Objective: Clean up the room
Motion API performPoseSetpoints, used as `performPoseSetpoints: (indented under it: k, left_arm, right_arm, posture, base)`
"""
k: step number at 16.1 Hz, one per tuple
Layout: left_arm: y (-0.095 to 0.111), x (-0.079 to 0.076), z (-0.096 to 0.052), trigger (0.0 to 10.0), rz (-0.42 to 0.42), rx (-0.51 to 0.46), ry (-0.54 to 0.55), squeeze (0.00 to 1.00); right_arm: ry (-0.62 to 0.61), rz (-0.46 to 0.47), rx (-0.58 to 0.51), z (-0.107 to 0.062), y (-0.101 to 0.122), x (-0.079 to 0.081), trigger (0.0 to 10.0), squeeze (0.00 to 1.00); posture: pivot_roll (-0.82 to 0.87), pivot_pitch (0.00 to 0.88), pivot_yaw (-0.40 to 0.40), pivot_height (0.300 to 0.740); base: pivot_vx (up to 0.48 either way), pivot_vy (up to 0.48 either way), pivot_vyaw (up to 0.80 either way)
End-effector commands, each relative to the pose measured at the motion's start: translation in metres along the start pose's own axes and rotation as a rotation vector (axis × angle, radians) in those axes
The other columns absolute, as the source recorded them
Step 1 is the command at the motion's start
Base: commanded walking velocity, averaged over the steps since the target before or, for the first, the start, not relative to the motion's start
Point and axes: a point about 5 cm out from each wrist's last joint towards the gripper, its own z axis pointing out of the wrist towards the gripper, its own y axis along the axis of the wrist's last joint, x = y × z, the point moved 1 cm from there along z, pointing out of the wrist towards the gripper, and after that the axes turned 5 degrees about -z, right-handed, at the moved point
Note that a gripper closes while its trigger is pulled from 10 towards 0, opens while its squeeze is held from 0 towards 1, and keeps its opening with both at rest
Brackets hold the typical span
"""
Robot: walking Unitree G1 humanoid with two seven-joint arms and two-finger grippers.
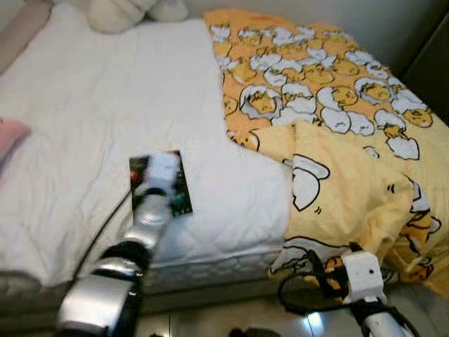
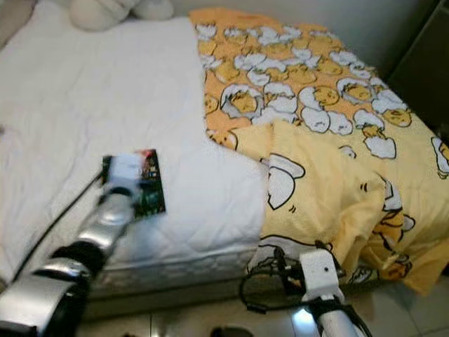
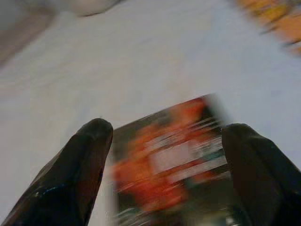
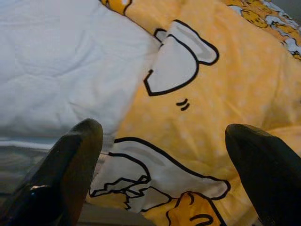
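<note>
Two grippers in view. Left gripper point(image 3: 164, 150) is out over the white bed point(image 1: 84, 140), fingers point(image 3: 87, 160) spread wide, nothing pinched. A dark book point(image 1: 181, 186) w/ red/orange cover lies flat on the sheet near the front edge; in the left wrist view it sits between the two fingertips and just beyond them, contact can't tell (blurred). Right gripper point(image 4: 164, 155) is low by the bed's front corner, fingers also spread, pointed at the yellow blanket point(image 1: 337, 140) w/ egg cartoon print, which drapes over the edge. A stuffed toy point(image 1: 116, 12) sits at the head of the bed; something pink point(image 1: 10, 137) at the far left edge.
</note>
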Motion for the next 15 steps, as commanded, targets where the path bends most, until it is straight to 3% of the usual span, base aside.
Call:
performPoseSetpoints:
  k: [1,3,5,7,10,12,15]
  left_arm:
    - [-0.001,0.003,0.000,10.0,0.004,-0.007,0.023,0.00]
    - [-0.023,0.014,-0.006,10.0,-0.066,0.078,0.034,0.00]
    - [-0.041,0.017,-0.014,10.0,-0.146,0.144,0.045,0.00]
    - [-0.040,0.024,-0.014,10.0,-0.134,0.127,0.093,0.00]
    - [-0.033,0.038,-0.009,10.0,-0.234,0.099,0.171,0.00]
    - [-0.031,0.036,-0.009,10.0,-0.252,0.083,0.151,0.00]
    - [-0.023,0.008,-0.013,10.0,-0.224,0.013,-0.008,0.00]
  right_arm:
    - [0.004,0.007,0.007,-0.003,0.001,-0.001,10.0,0.00]
    - [0.094,0.104,-0.024,-0.006,0.012,0.009,10.0,0.00]
    - [0.227,0.134,-0.041,-0.004,0.024,0.022,10.0,0.00]
    - [0.242,0.133,-0.045,-0.005,0.029,0.021,10.0,0.00]
    - [0.288,0.126,-0.018,-0.013,0.029,0.023,10.0,0.00]
    - [0.300,0.126,0.001,-0.017,0.028,0.024,10.0,0.00]
    - [0.299,0.126,0.035,-0.023,0.022,0.023,10.0,0.00]
  posture:
    - [-0.20,0.123,-0.103,0.740]
    - [-0.19,0.153,-0.113,0.740]
    - [-0.20,0.202,-0.145,0.740]
    - [-0.21,0.222,-0.168,0.740]
    - [-0.22,0.242,-0.205,0.740]
    - [-0.22,0.239,-0.206,0.740]
    - [-0.21,0.229,-0.194,0.740]
  base:
    - [0.000,0.000,0.00]
    - [0.000,0.000,0.00]
    - [0.000,0.000,0.00]
    - [0.000,0.000,0.00]
    - [0.000,0.000,0.00]
    - [0.000,0.000,0.00]
    - [0.000,0.000,0.00]
